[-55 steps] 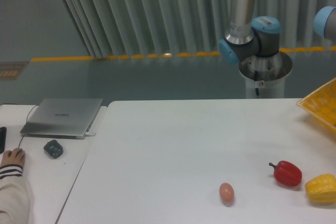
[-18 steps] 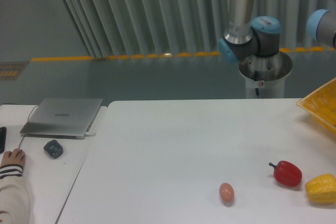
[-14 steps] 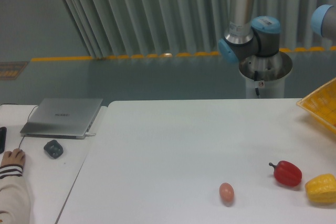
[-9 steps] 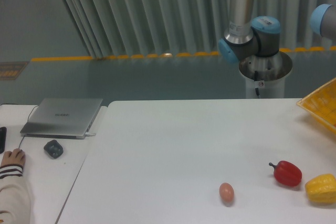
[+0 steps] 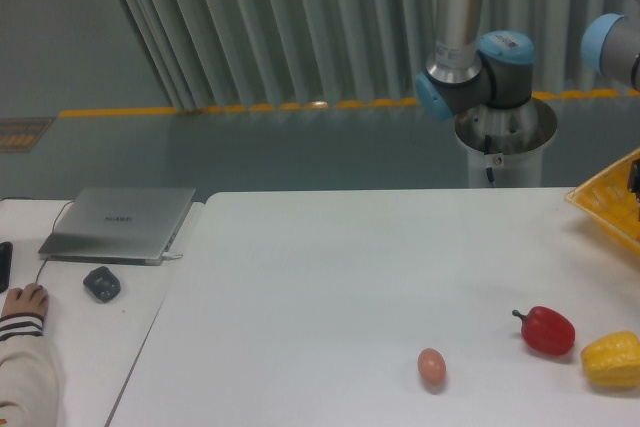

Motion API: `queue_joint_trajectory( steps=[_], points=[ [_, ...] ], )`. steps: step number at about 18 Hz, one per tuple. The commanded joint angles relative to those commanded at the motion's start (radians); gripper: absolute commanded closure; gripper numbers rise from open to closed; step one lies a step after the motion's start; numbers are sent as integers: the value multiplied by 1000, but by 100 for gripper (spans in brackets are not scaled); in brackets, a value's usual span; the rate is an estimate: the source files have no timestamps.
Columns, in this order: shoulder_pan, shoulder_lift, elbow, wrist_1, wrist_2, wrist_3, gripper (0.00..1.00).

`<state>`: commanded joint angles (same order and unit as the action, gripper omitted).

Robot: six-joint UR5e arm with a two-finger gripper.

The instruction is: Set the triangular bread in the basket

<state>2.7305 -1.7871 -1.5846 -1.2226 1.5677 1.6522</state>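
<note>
The bright yellow lattice basket [image 5: 606, 204] is cut off by the right edge of the view, at the table's far right. The triangular bread is not in view. The arm's base [image 5: 505, 127] stands behind the table, and a blue elbow joint [image 5: 606, 45] shows at the upper right. A small dark part [image 5: 635, 179], seemingly the gripper, pokes in at the right edge just over the basket. Its fingers are out of frame, so I cannot tell how the jaws stand or whether they hold anything.
A red pepper [image 5: 546, 331], a yellow pepper [image 5: 612, 360] and an egg [image 5: 431, 366] lie near the table's front right. On the left side table are a closed laptop [image 5: 118, 222], a dark mouse [image 5: 101, 283] and a person's hand [image 5: 22, 300].
The blue joint at the upper right has shifted slightly left and down. A small dark part has come into view at the right edge over the basket. The table objects have not moved.
</note>
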Motion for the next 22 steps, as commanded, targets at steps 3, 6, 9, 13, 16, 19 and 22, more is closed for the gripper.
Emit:
queue_joint_trajectory(
  steps=[3,6,9,13,16,19,22],
  points=[
    [-1,-2,15,-2,-3,-3,0],
    [-47,-2,15,-2,-12,-52,0],
    [-104,-17,15,0,-12,-153,0],
    [-101,-23,21,0,-14,-146,0],
    [-106,-15,34,-12,-11,-147,0],
    [-106,-9,29,-26,-17,-157,0],
    [-94,-9,26,-23,-18,-157,0]
  ],
)
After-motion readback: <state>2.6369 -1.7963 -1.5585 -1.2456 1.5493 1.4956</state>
